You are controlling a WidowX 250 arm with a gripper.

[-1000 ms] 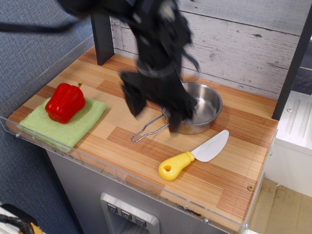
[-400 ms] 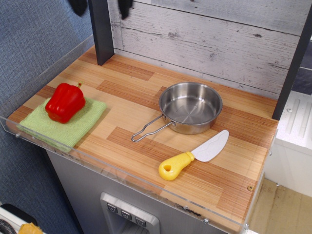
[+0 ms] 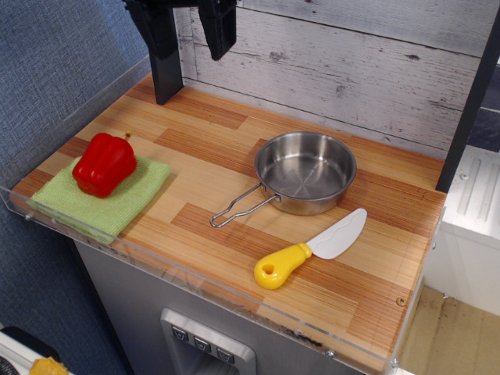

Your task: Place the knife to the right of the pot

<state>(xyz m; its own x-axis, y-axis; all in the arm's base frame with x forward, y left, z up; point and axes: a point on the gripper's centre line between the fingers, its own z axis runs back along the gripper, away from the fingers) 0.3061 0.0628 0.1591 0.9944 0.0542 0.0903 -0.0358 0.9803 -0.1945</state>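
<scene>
The knife (image 3: 311, 251) lies flat on the wooden counter, just in front of the pot and a little to its right. Its yellow handle points front-left and its pale blade points back-right. The pot (image 3: 305, 172) is a shiny steel pan standing upright and empty, with its wire handle (image 3: 239, 208) pointing front-left. My gripper (image 3: 184, 43) hangs high at the back left, far from both. Its two black fingers (image 3: 217, 27) are spread apart with nothing between them. The left finger partly overlaps the dark post.
A red bell pepper (image 3: 104, 162) sits on a green cloth (image 3: 117, 205) at the left. A dark post (image 3: 166, 74) stands at the back left and another (image 3: 469, 101) at the right. A grey plank wall (image 3: 351, 70) closes the back. A clear plastic rim (image 3: 195, 283) edges the front and left.
One second ago my arm was low over the pot's left side. It then rose up and away to the back left, and now its fingers have dipped slightly back into view. The knife and pot have not moved.
</scene>
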